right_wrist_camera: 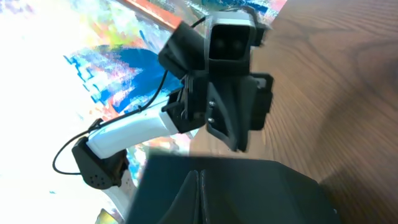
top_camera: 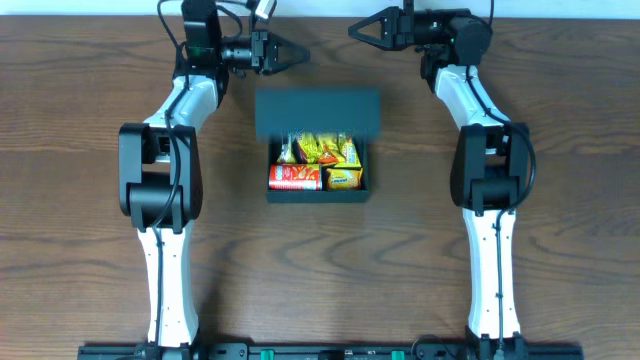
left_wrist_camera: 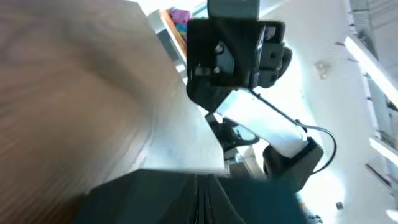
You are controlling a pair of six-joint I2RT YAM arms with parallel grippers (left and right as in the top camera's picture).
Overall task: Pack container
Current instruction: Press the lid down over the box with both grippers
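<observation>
The dark teal-black container [top_camera: 318, 196] stands open at the table's middle, its flap lid [top_camera: 317, 115] raised over its far half. Inside lie yellow snack packets [top_camera: 325, 150], a small red chip can [top_camera: 295, 178] and another yellow packet [top_camera: 343, 179]. My left gripper [top_camera: 300, 54] hovers beyond the lid's left corner, shut and empty, pointing right. Beyond the lid's right corner is my right gripper [top_camera: 356, 30], also shut and empty, pointing left. Each wrist view shows its own dark fingers pressed together, the left gripper [left_wrist_camera: 202, 202] and the right gripper [right_wrist_camera: 200, 199]. The container's lid shows at the bottom of both wrist views.
Brown wooden tabletop [top_camera: 80, 150] surrounds the box. The left wrist view faces the right arm's wrist [left_wrist_camera: 236, 50] across the table. The right wrist view faces the left arm's wrist [right_wrist_camera: 227, 93]. Both arm bases stand at the near edge.
</observation>
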